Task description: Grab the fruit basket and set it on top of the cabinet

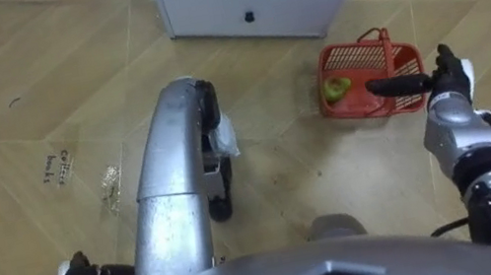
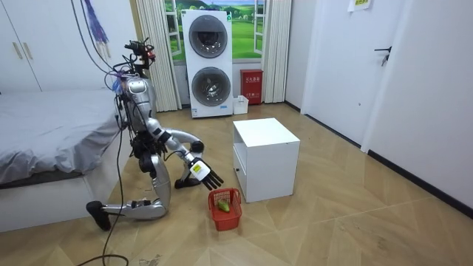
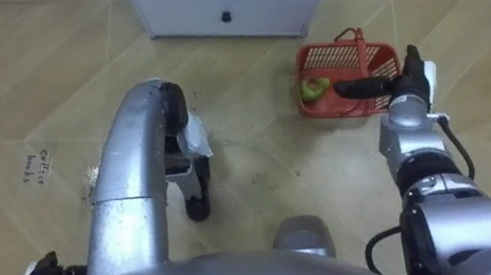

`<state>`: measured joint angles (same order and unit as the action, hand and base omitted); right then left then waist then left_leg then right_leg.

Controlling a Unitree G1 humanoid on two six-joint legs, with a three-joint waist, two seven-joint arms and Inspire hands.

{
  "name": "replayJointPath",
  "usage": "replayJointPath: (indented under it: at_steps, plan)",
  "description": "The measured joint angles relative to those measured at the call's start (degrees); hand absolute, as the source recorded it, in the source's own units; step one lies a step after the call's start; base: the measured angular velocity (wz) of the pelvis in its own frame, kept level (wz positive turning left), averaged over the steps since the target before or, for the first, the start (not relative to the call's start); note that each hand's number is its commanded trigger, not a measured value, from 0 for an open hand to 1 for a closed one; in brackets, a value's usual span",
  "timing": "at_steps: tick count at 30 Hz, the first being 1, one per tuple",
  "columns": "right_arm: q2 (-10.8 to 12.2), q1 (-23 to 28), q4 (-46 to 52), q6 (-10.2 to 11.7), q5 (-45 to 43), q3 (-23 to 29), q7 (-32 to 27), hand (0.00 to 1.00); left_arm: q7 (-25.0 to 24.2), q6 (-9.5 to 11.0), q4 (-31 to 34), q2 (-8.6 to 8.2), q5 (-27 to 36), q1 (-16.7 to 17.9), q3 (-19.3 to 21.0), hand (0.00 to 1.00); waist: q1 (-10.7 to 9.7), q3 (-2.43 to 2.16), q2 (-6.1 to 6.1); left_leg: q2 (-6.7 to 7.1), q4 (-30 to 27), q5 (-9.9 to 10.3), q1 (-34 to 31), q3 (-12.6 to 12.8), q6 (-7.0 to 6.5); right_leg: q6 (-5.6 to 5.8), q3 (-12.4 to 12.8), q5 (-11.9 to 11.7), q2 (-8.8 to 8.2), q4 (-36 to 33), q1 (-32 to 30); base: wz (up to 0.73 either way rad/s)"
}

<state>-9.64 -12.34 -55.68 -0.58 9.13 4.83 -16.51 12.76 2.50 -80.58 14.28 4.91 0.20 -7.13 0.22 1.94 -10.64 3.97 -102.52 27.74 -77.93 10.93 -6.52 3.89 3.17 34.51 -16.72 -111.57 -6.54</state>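
The right robot hand [image 1: 447,84] hovers with its fingers straight over the basket [image 1: 357,107], which sits upright on the floor just under the fingertips. The basket looks like light, stiff plastic with one fruit [image 1: 337,88] inside. Hooking the arched handle [image 1: 382,35] is probably best. Its long axis runs along the fingers.

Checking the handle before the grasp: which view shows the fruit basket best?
The left eye view: it looks down into the fruit basket, showing its handle and the green fruit inside, though the right robot hand overlaps its right edge. The right eye view shows the same. The room view shows it small, beside the white cabinet.
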Motion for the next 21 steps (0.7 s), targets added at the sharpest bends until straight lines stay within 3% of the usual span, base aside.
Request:
replayJointPath:
  at_steps: [1, 5, 13, 17, 21]
  plan:
    - [-0.1, 0.0, 0.1, 0.0, 0.0, 0.0, 0.0, 0.0, 0.0, 0.0, 0.0, 0.14, 0.0, 0.1, 0.0, 0.0, -0.1, 0.17, -0.01, 0.0, -0.3, -0.1, -0.4, -0.1, 0.17, 0.0, 0.1, 0.3, 0.03, -0.3, -0.2, 0.06]
    - [-1.1, 0.0, 0.3, -0.1, 0.8, -0.1, 0.2, 0.0, -0.6, 0.0, -0.2, 0.08, 0.0, 1.4, 0.0, 0.0, 0.0, 0.13, 0.09, 0.35, 0.0, -0.2, -0.9, -0.8, 1.15, -0.19, 0.0, 0.4, 0.71, -0.3, -0.7, 0.01]
    - [-4.4, -0.5, 2.1, 0.1, 2.6, -0.2, -0.2, 0.0, -0.9, 0.4, -0.3, 0.77, 0.0, 2.9, 0.0, 0.0, 0.1, 0.24, -0.53, 0.87, 0.4, -0.2, -0.9, -0.7, 1.62, -0.08, -0.2, 0.4, 0.53, 0.0, -0.8, 0.01]
    - [-5.1, -0.6, 2.0, 0.1, 2.6, -0.2, -0.5, 0.0, -1.2, 0.5, -0.5, 1.63, 0.0, 3.5, 0.0, 0.0, 0.6, 0.17, -0.79, 0.9, 0.9, -0.4, -0.9, -0.8, 2.0, -0.07, -0.6, 0.4, 0.6, -0.1, -0.8, 0.04]
    - [-5.9, -0.8, 1.7, 0.1, 2.6, -0.2, -0.5, 0.0, -2.2, 0.6, -0.5, 3.1, 0.0, 3.9, -1.7, 0.0, 1.4, 0.55, -0.11, 0.98, 1.3, -0.6, -0.9, -0.5, 2.28, -0.06, -0.4, 0.4, 0.32, -0.4, -1.4, -0.01]
